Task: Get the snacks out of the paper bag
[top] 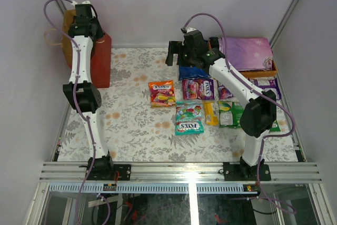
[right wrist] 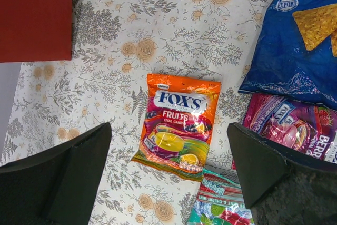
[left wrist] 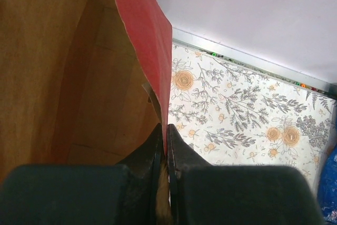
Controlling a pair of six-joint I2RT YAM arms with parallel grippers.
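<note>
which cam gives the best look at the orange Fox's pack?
Right wrist: the orange Fox's pack lies whole and centred, label readable. Top external shows it small, left of the other packets. Left wrist misses it.

— Where is the paper bag (top: 101, 62)?
— Far left on the worktop (top: 131, 127), upright, red outside, brown kraft inside, mouth open, well apart from the snacks.
— And the snacks?
— They lie flat, right of the middle. An orange Fox's Fruits pack (top: 161, 93) lies face up at the group's left edge. The blue Doritos bag (top: 190, 72) is farthest back, with a pink Fox's berries pack (top: 198, 89) touching its near edge. Nearer lie a teal Fox's pack (top: 189, 126), a yellow pack (top: 210, 113) and a green pack (top: 230, 113).
</note>
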